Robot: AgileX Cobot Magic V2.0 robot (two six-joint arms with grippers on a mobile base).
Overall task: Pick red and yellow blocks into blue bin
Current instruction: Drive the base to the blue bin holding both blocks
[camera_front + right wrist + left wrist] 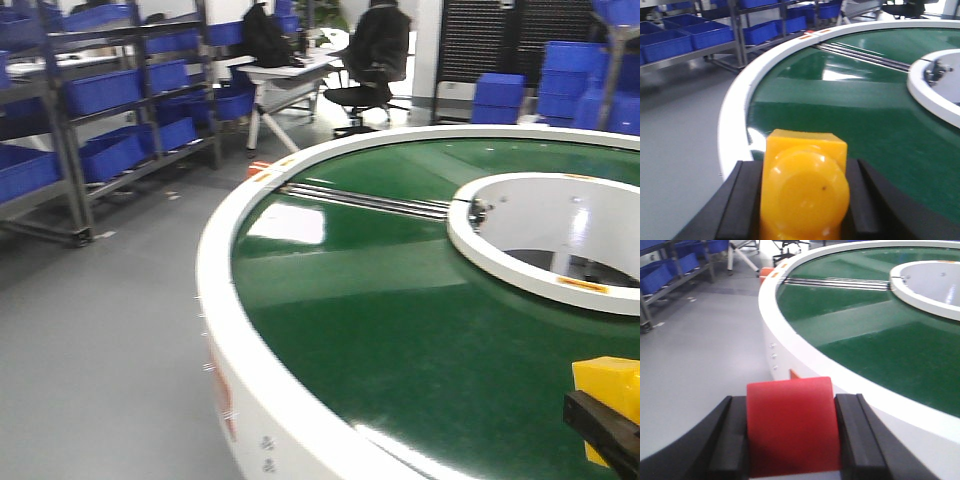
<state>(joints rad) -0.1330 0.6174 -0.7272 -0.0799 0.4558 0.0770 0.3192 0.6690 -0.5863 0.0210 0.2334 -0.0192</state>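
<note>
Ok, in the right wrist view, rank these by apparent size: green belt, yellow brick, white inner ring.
1. green belt
2. yellow brick, which looks big only because it sits right at the camera
3. white inner ring, cut off by the frame edge

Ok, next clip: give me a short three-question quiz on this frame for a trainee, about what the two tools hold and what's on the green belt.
1. Fill in: the thing gripped in the left tool is coloured ____.
2. What does the right tool hold? A) a blue cup B) the yellow brick C) nothing
3. True or false: several loose blocks lie on the green belt.

Key:
1. red; the red block sits between its jaws.
2. B
3. false; no loose blocks show on the belt.
</note>
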